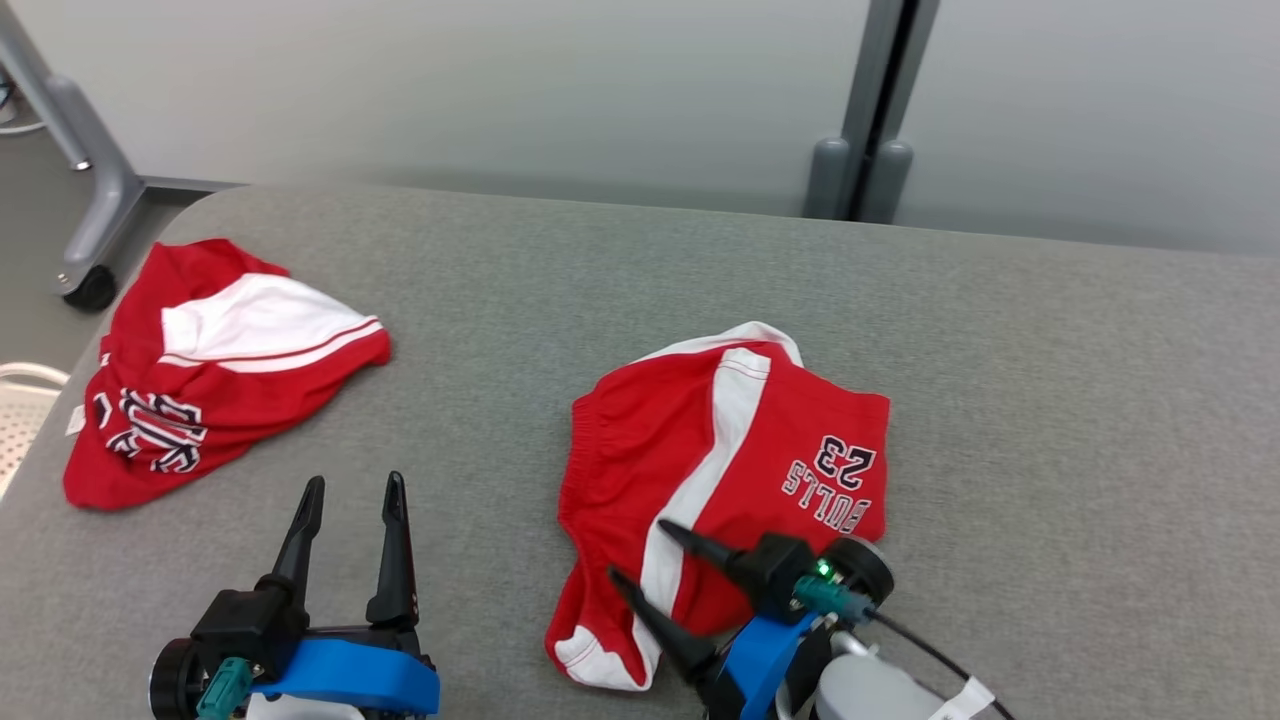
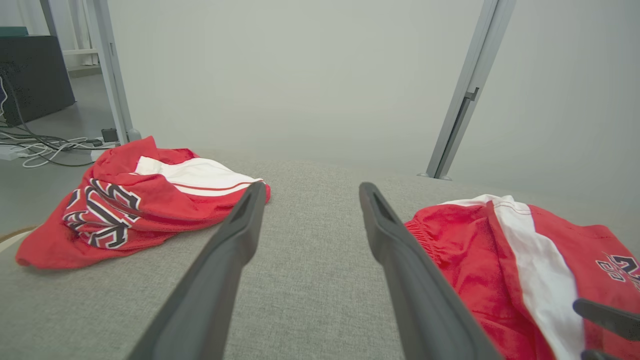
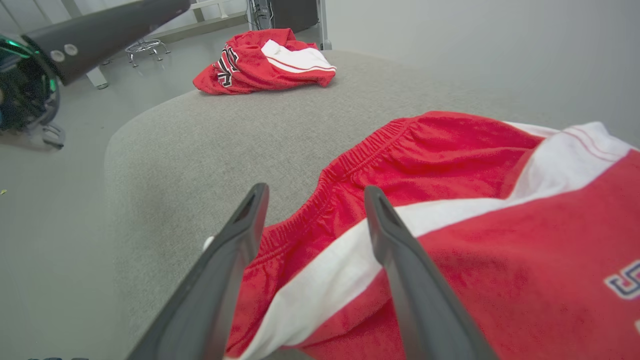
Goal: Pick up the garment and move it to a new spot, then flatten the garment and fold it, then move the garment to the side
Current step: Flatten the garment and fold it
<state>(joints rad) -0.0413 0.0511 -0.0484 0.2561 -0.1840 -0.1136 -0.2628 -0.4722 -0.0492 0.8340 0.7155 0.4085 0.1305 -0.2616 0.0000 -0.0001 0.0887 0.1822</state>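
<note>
The garment (image 1: 720, 470) is a pair of red shorts with a white side stripe and "BULLS 23" print, lying crumpled in the middle of the grey padded table (image 1: 1000, 400). My right gripper (image 1: 640, 550) hovers over its near lower part, open, with nothing pinched between the fingers. In the right wrist view the right gripper (image 3: 316, 189) straddles the waistband and white stripe of the garment (image 3: 450, 200). My left gripper (image 1: 350, 485) stands open over bare table to the garment's left. The left wrist view has the left gripper (image 2: 312, 187) with the garment (image 2: 500, 250) to its right.
A second red and white garment (image 1: 210, 370) lies bunched at the table's far left, near the rounded corner, also seen as a red heap (image 2: 125, 200) (image 3: 265, 62). A wheeled frame leg (image 1: 90, 230) and a white basket (image 1: 20, 410) stand off the left edge. Grey wall panels rise behind.
</note>
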